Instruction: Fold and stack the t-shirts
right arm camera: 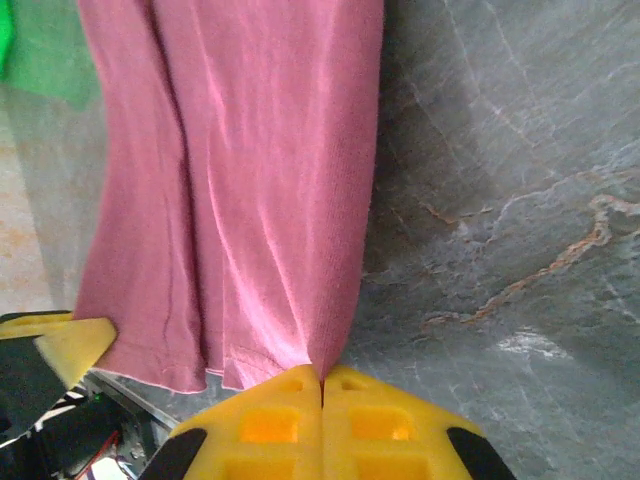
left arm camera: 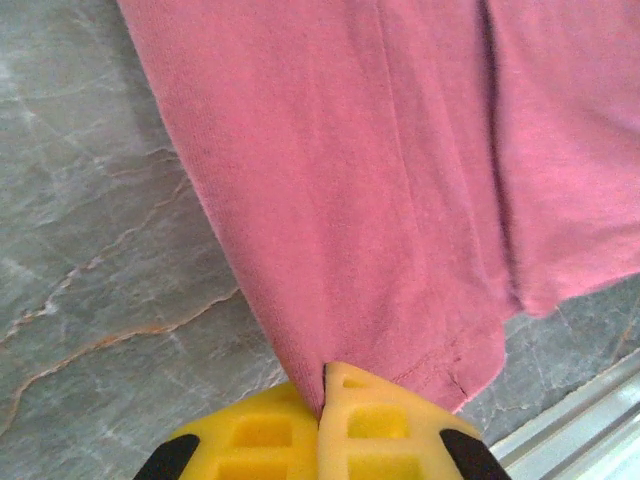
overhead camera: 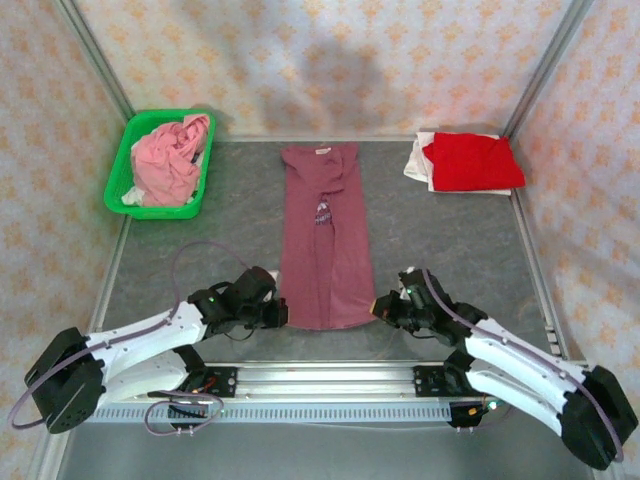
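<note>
Pinching with left gripper [overhead camera: 283, 314] and right gripper [overhead camera: 378, 305] the two near hem corners of maroon t-shirt [overhead camera: 325, 250], laid lengthwise at centre of table [overhead camera: 220, 210]. Observed red t-shirt [overhead camera: 470, 160] folded atop white t-shirt [overhead camera: 418, 160] far right; pink t-shirt [overhead camera: 170, 160] heaped in green basket [overhead camera: 160, 211] far left.

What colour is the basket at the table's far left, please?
Green; the basket shows best in the top external view.

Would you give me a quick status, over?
Left gripper shut on maroon t-shirt near hem corner. Right gripper shut on opposite corner. Green basket, red t-shirt far back, clear.
</note>
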`<state>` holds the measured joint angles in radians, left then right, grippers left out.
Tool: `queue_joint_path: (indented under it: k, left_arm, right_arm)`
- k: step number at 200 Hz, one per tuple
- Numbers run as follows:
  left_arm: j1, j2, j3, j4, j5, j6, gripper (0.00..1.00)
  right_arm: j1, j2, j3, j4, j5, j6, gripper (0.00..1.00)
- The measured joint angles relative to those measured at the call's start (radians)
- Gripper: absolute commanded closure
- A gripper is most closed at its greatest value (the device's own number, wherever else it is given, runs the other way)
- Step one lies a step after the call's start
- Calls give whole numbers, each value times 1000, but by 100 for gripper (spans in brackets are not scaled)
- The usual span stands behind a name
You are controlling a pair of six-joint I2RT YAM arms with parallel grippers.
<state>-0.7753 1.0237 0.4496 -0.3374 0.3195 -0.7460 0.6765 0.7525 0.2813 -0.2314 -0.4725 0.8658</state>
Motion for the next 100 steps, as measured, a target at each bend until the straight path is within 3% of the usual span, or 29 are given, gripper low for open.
queue_joint_path:
  k: [34,100]
  left_arm:
    - [26,37,84,-80,-32,12,100]
    - [227,203,352,-101,-18,120,100]
  right_arm:
    - [-3,19,46,-46,66,9,100]
    - [-119,393,374,-44,110,-112,100]
